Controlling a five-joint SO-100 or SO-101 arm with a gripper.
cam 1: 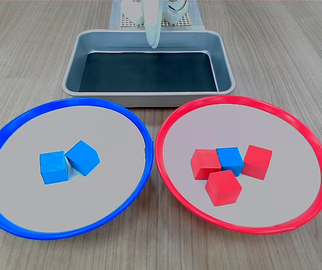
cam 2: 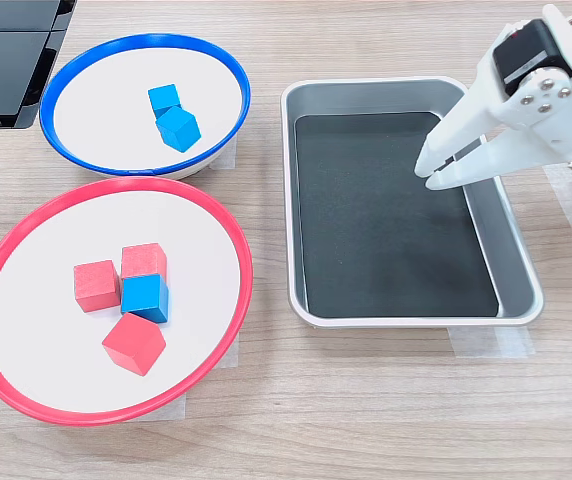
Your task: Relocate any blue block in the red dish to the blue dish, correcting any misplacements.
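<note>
One blue block [cam 1: 230, 160] [cam 2: 146, 297] lies in the red dish [cam 1: 166, 121] [cam 2: 228, 232], wedged among three red cubes [cam 1: 223, 188]. The blue dish [cam 1: 128, 115] [cam 2: 228, 72] holds two more blue cubes [cam 1: 82, 157] [cam 2: 178, 128] that touch each other. My white gripper [cam 2: 429, 174] [cam 1: 153, 40] hangs over the metal tray, far from both dishes. Its fingertips meet and hold nothing.
A rectangular metal tray [cam 1: 226, 67] [cam 2: 516, 255] with a dark inside stands behind the dishes in the first exterior view, at the second exterior view's right. A black object [cam 2: 6, 60] sits at the second exterior view's top left. The arm's base [cam 1: 150, 11] is behind the tray.
</note>
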